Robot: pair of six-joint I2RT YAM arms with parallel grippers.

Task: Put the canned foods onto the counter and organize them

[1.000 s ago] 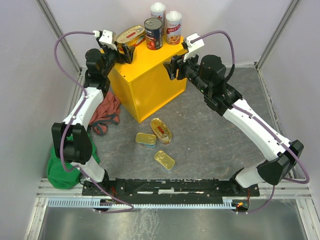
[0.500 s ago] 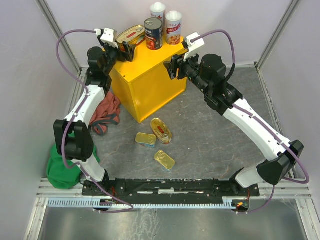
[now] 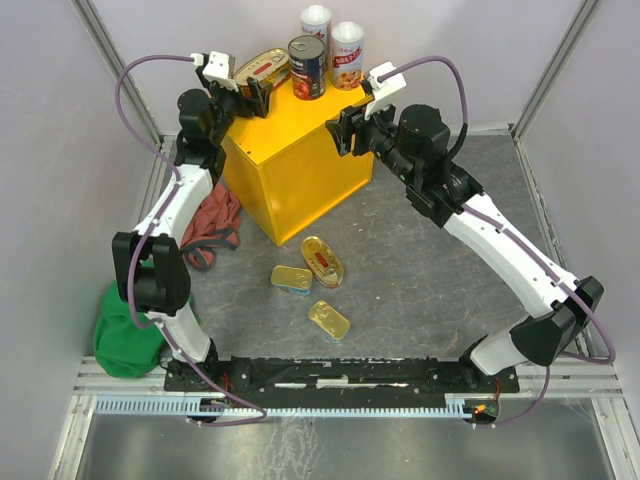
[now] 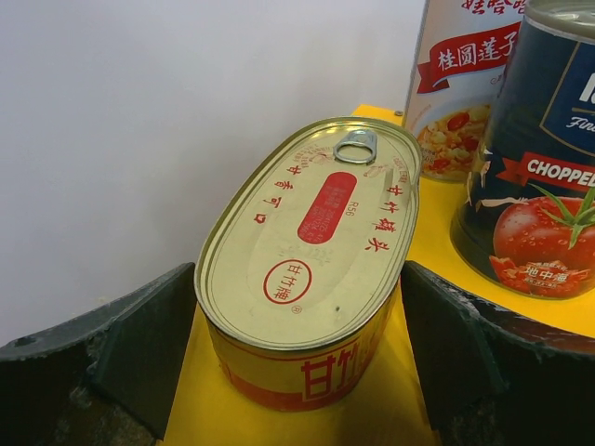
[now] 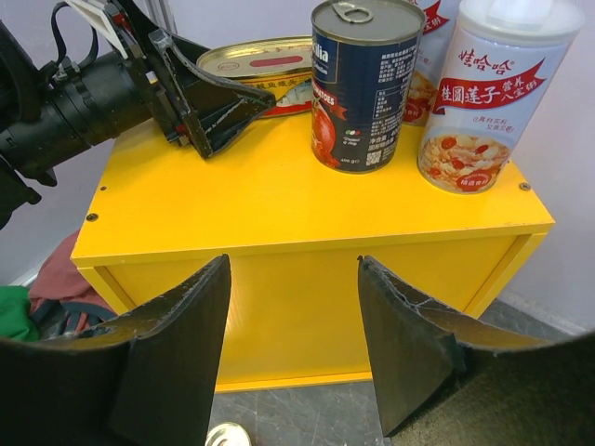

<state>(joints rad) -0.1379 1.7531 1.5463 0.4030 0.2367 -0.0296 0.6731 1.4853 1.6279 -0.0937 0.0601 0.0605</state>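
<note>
Left wrist view: the left gripper point(image 4: 299, 307) presses its two fingers against the sides of an oval gold tin point(image 4: 311, 232), which sits flat on the yellow counter point(image 5: 279, 204). Over the last second this arm has barely moved, with the tin close to the dark round can point(image 5: 363, 88). We judge it ready to release, making four cans placed. The right gripper point(image 5: 294, 288) hangs spread and empty before the counter's front. A near white-topped cylinder point(image 3: 347, 50) and a far white-topped cylinder point(image 3: 316, 25) stand at upper centre. At lower centre a second oval tin point(image 3: 322, 262), a rectangular tin point(image 3: 292, 277) and a lower rectangular tin point(image 3: 329, 320) lie on the floor, unobstructed. A red cloth point(image 3: 210, 225) and a green cloth point(image 3: 125, 335) lie at left.
</note>
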